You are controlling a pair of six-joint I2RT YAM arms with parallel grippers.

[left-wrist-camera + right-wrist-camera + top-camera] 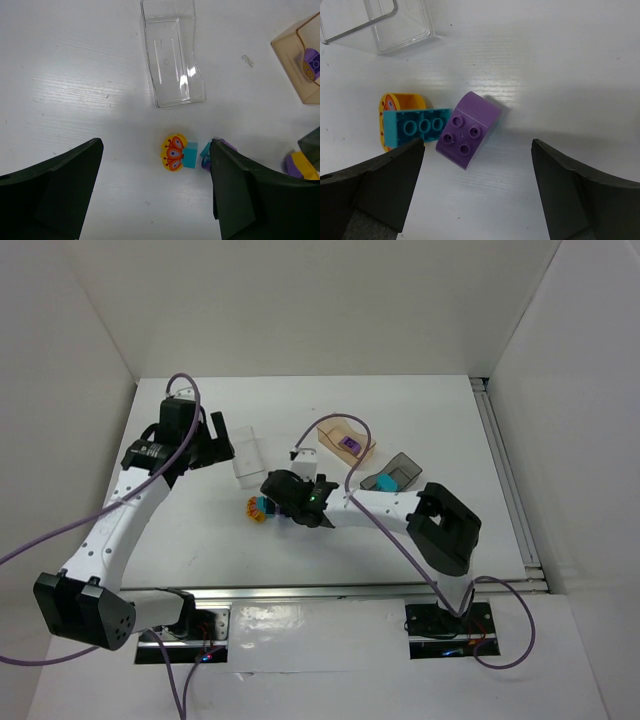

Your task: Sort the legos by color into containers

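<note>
Left arm (120,510) reaches forward, right arm (390,508) bends leftward; left fingers (50,190) and right fingers (370,190) spread wide, empty

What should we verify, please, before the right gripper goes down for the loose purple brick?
1. Right gripper open: ok.
2. Purple rounded plastic brick lies between its fingers: ok, though off-centre.
3. That brick free of neighbours: not ok. It seems to touch the teal-blue brick, which sits against the orange-yellow butterfly brick.
4. Translucent peach-tan tray has room: ok, with only one stored purple brick inside.
5. Left gripper away from the route to that tray: ok. It hovers by the clear colourless tray.
</note>
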